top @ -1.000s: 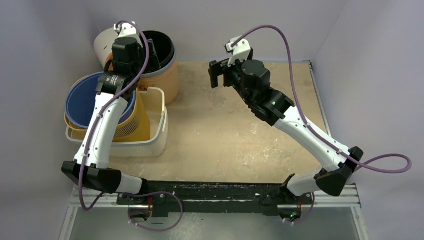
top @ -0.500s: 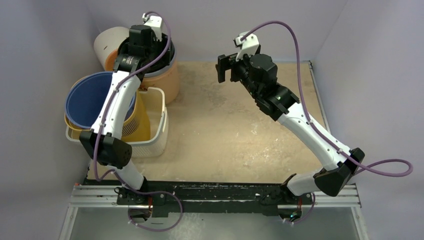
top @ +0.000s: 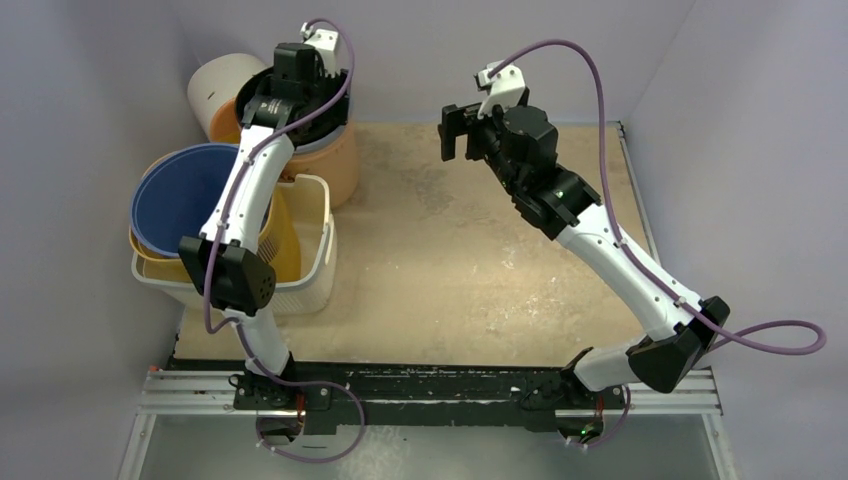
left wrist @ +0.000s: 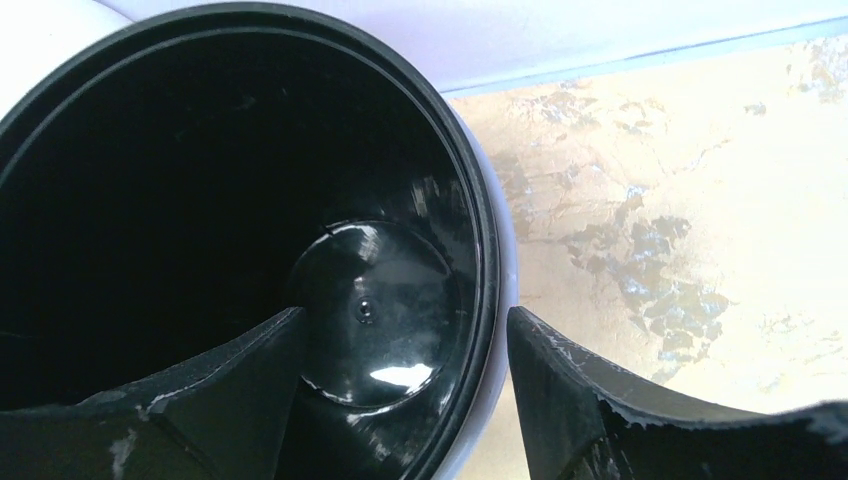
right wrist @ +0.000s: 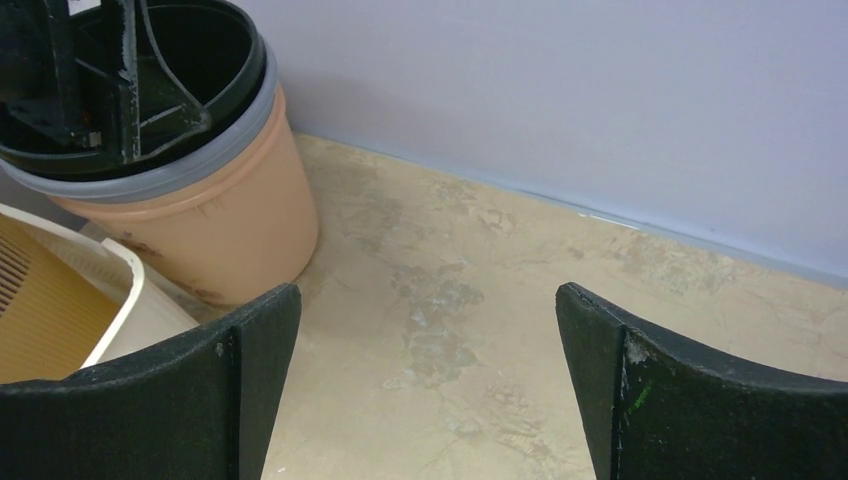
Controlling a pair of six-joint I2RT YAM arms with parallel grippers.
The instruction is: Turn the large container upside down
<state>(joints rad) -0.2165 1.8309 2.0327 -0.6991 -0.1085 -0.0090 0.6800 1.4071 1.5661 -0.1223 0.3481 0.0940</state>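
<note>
The left gripper [left wrist: 400,322] is spread wide and grasps nothing. Its fingers straddle the right side of the large container's [left wrist: 200,180] rim, with one finger [left wrist: 230,385] down inside the glossy black interior and the other outside the wall. The container stands upright, mouth up, at the back left corner of the bench [top: 450,270]. It is nested in a gray-rimmed peach pot [right wrist: 230,220].

The left wrist tips downward over the opening. The white forearm runs back from it to an elbow [top: 230,280] raised above a white basket [top: 312,285], which holds a yellow bin [top: 282,245] and a blue bowl [top: 175,200].

The right gripper [right wrist: 430,300] is also released, its fingers far apart over bare bench. It points toward the peach pot and stands well apart from it. The right arm stretches diagonally from its elbow [top: 680,350] at the near right toward the back middle.
</note>
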